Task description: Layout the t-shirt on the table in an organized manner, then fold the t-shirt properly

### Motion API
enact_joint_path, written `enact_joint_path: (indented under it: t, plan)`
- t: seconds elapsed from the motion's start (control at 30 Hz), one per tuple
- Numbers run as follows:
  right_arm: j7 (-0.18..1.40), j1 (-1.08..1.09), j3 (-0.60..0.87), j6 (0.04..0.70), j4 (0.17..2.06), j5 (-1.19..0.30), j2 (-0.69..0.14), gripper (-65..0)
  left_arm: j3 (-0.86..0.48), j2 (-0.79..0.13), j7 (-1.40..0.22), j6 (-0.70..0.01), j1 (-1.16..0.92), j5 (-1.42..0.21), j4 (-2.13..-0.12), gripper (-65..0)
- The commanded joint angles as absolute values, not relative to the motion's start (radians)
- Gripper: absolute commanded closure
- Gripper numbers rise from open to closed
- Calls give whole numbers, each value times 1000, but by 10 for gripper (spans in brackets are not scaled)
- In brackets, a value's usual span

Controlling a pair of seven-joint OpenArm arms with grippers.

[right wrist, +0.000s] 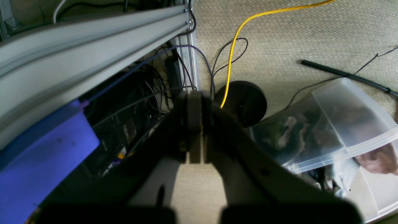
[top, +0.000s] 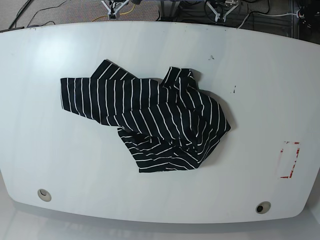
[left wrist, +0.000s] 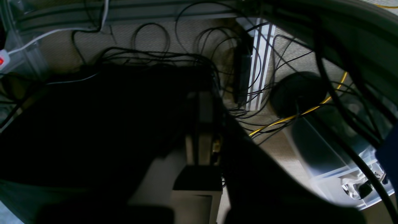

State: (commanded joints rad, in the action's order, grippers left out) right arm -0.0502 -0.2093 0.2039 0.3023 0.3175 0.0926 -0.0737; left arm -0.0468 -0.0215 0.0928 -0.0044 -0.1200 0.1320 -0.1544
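White table (top: 160,200) nearest, filling base view; black striped t-shirt (top: 150,115) crumpled mid-table, long axis roughly left-right, flatter end pointing left, bunched end right; left gripper (top: 220,19) and right gripper (top: 114,15) beyond far edge, fingers pressed together.

In the left wrist view, many thin black cables (left wrist: 155,54) lay tangled on the carpet (left wrist: 183,34). Near them there was a striped metal profile (left wrist: 261,67), upright in the picture. A black disc (left wrist: 297,93) was on its right, and a yellow cable (left wrist: 284,119) ran just beside it. In the right wrist view, a clear bin (right wrist: 326,124) stood to the right of the disc, with some cloth (right wrist: 342,175) in it. On the left there was a blue panel (right wrist: 53,165).
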Motion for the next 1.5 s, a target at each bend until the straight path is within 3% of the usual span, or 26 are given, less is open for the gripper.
enact_joint_path:
  t: [0.87, 1.27, 1.5]
  plan:
    - [-54, -194, 200, 294, 318, 81, -47, -6, -54, -22, 94, -5, -124, 125, -157, -4]
    - [-137, -231, 200, 297, 320, 81, -47, -6, -54, -24, 271, -5, -191, 125, -157, -4]
    - [-151, -274, 206, 298, 369, 73, -45, -6, -54, -24, 294, -5, -226, 125, -176, -4]
